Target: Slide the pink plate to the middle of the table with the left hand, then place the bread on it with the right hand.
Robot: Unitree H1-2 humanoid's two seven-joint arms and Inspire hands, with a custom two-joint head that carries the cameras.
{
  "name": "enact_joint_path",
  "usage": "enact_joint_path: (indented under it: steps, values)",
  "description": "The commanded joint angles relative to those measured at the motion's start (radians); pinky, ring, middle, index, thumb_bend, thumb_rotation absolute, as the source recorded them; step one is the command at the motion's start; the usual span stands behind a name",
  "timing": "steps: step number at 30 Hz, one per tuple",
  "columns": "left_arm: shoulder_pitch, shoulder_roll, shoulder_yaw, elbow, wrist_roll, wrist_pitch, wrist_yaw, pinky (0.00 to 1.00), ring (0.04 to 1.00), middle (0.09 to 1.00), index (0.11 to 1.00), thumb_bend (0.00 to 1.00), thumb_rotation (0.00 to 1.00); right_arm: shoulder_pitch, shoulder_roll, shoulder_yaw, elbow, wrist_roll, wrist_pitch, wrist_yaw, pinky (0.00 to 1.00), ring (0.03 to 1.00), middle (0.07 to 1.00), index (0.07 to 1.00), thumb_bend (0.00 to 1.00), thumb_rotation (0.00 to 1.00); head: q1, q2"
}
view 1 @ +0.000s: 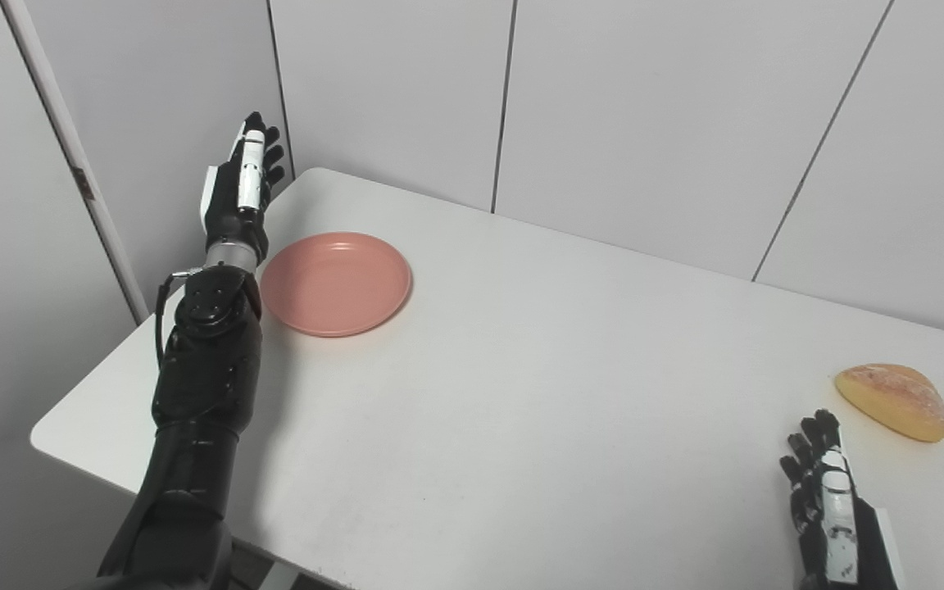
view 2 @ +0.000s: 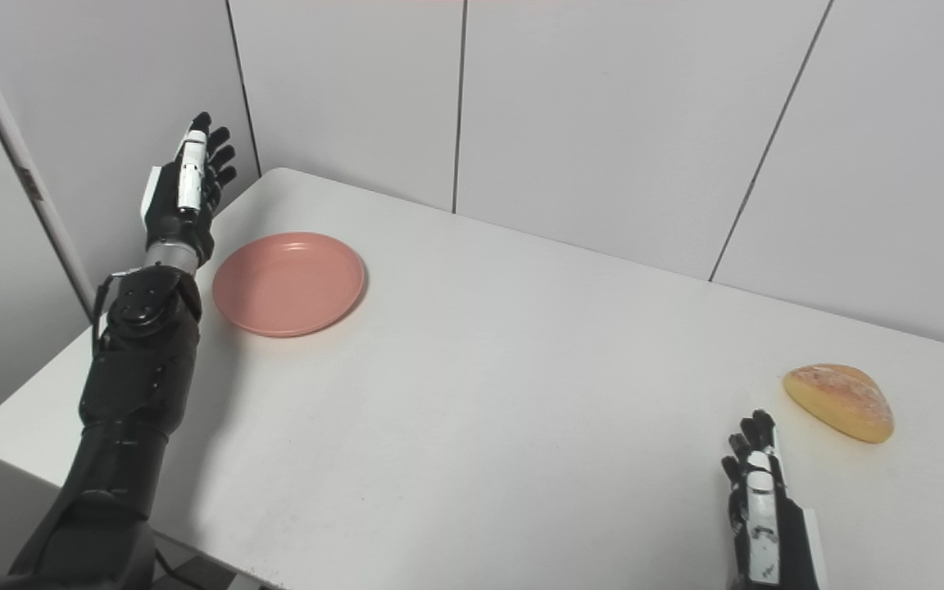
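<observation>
Sliding pink plate (view 1: pixel 336 283) next: we lower left hand (view 1: pixel 238 192), fingers spread, empty, beside plate's outer rim, push toward table (view 1: pixel 521 393) middle.

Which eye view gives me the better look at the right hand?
The right eye view: the right hand sits further inside the picture, though about as much of it shows in both views. The left eye view has it nearer the bottom right corner.

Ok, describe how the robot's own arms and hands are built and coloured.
Both arms are glossy black, with segmented shells. The left arm has a round joint housing dotted with screws, a silver wrist ring above it and a thin black cable looping at its side. The left hand and the right hand are black with white plates on the back.
</observation>
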State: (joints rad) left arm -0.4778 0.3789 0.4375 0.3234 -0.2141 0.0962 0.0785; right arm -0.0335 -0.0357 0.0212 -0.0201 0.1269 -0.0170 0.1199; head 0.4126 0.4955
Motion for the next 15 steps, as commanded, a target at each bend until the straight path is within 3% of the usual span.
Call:
enact_joint_path:
  steps: [1, 7, 15]
  values:
    - [-0.029, 0.03, 0.017, -0.021, -0.029, -0.035, -0.007, 0.95, 0.94, 0.934, 0.935, 0.4, 1.0, 0.018, -0.015, -0.012, 0.033, 0.005, -0.035, 0.008, 1.0, 1.0, 1.0, 1.0, 0.17, 1.0, 0.001, 0.002]
    - [-0.008, 0.053, 0.037, -0.024, -0.057, -0.027, -0.012, 0.94, 0.932, 0.932, 0.934, 0.39, 1.0, 0.024, -0.012, -0.01, 0.005, -0.014, 0.0, -0.007, 1.0, 1.0, 1.0, 1.0, 0.17, 1.0, 0.008, 0.0]
    - [0.023, 0.074, 0.052, -0.029, -0.083, -0.032, -0.022, 0.92, 0.919, 0.914, 0.916, 0.4, 1.0, 0.021, -0.013, -0.013, 0.008, -0.009, -0.011, -0.001, 1.0, 1.0, 1.0, 1.0, 0.15, 1.0, 0.014, 0.003]
